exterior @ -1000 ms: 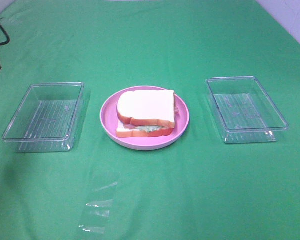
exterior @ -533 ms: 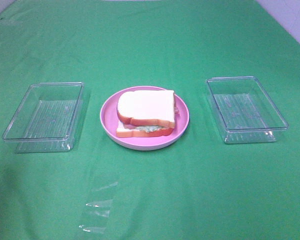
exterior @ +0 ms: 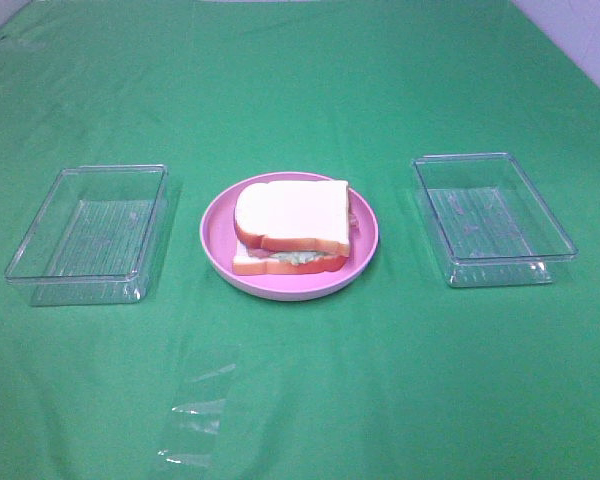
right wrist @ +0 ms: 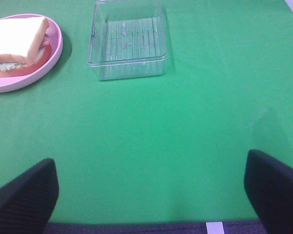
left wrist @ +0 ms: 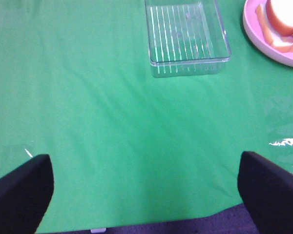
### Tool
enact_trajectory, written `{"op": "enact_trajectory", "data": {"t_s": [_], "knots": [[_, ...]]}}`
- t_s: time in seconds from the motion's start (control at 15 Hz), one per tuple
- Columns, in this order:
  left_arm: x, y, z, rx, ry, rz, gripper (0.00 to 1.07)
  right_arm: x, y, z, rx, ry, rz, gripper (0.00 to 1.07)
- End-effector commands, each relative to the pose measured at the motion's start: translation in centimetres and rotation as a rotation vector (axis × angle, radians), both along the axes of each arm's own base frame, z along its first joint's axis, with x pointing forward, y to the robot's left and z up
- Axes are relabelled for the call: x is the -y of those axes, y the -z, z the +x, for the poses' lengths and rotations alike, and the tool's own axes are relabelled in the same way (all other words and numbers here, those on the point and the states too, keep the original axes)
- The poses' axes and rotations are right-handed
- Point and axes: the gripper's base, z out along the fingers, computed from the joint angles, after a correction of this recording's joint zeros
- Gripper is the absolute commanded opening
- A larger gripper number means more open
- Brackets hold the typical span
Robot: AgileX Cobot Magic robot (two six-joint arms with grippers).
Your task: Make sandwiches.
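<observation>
The sandwich (exterior: 292, 225) sits assembled on the round pink plate (exterior: 217, 240) at the table's middle: white bread with orange-brown crust, and pale green lettuce showing at its front edge. It also shows in the left wrist view (left wrist: 285, 14) and the right wrist view (right wrist: 15, 43). My left gripper (left wrist: 146, 195) is open and empty, high over the cloth near the table's front left, well away from the plate. My right gripper (right wrist: 149, 195) is open and empty near the front right. Neither gripper shows in the exterior view.
An empty clear tray (exterior: 90, 232) stands left of the plate and another clear tray (exterior: 490, 215) stands right of it. A crumpled clear plastic film (exterior: 198, 410) lies on the green cloth in front of the plate. The table's front edge is close to both grippers.
A dark part of the left arm at the exterior view's far left edge has withdrawn out of view. The sandwich, plate and trays have not moved.
</observation>
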Motion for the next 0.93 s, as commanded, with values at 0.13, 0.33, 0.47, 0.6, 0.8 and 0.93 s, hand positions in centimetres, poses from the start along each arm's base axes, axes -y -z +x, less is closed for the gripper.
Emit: {"op": "enact_trajectory", "data": {"t_s": [0.13, 0.33, 0.47, 0.6, 0.8, 0.93], "knots": [[0.0, 1.0, -3.9, 0.193, 0.022, 0.009, 0.94, 0.0, 0.1, -0.3, 0.033, -0.007, -0.008, 0.98], [0.0, 1.9, -4.4, 0.23, 0.018, 0.011, 0.94, 0.0, 0.1, -0.3, 0.033, -0.007, -0.008, 0.98], [0.0, 1.9, -4.4, 0.232, 0.015, 0.008, 0.94, 0.0, 0.1, -0.3, 0.028, -0.007, -0.007, 0.98], [0.0, 1.9, -4.4, 0.233, 0.017, 0.004, 0.94, 0.0, 0.1, -0.3, 0.028, -0.007, -0.007, 0.98], [0.0, 1.9, -4.4, 0.233, 0.017, 0.004, 0.94, 0.0, 0.1, -0.3, 0.028, -0.007, -0.007, 0.98], [0.0, 1.9, -4.4, 0.234, -0.018, 0.008, 0.94, 0.0, 0.1, -0.3, 0.028, -0.007, -0.007, 0.98]]}}
